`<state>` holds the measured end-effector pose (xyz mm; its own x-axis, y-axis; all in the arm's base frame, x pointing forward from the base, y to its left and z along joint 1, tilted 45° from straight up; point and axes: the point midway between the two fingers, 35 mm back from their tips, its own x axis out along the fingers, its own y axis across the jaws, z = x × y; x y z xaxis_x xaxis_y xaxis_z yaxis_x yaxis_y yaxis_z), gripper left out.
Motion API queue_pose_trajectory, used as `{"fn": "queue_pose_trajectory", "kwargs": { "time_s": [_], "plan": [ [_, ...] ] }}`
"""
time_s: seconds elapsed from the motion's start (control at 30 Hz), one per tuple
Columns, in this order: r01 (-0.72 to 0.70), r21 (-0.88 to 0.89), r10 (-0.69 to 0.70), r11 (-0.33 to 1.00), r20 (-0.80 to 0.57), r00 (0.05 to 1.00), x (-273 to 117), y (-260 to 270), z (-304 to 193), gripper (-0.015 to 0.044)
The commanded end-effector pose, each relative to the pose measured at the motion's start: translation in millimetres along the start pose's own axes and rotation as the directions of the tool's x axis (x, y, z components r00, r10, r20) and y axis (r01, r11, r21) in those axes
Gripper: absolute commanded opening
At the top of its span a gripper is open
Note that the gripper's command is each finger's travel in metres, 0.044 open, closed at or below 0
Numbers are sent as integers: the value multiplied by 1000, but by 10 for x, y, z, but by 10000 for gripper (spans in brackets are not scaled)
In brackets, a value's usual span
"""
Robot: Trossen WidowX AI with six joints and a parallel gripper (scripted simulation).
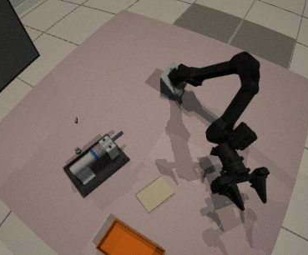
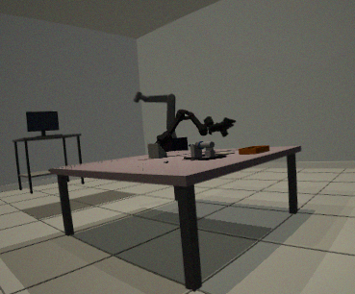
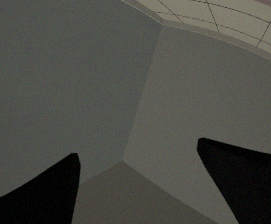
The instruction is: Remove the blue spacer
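Black and wide apart, our gripper [image 1: 254, 205] [image 2: 230, 129] [image 3: 140, 153] should approach the shaft [image 1: 118, 136] in line, then grip squarely and draw gently.

Grey shaft [image 1: 118, 136] pokes from the pale housing block [image 1: 111, 147]; the blue spacer [image 1: 93, 154] [image 2: 198, 144] sits beyond, raised off the desk [image 1: 121, 50] [image 2: 125, 168].
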<state>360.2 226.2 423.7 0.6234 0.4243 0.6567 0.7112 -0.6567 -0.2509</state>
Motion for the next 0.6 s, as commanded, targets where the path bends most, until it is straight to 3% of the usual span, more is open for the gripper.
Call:
{"fn": "queue_pose_trajectory", "kwargs": {
  "time_s": [0.0,0.23,0.57],
  "plan": [
    [-3,-3,3,1000,8,1000,-5,23,15,426],
    [-140,-97,163,985,286,944,-380,933,530,440],
    [-408,-88,372,909,612,698,-1430,2055,987,440]
  ]
}}
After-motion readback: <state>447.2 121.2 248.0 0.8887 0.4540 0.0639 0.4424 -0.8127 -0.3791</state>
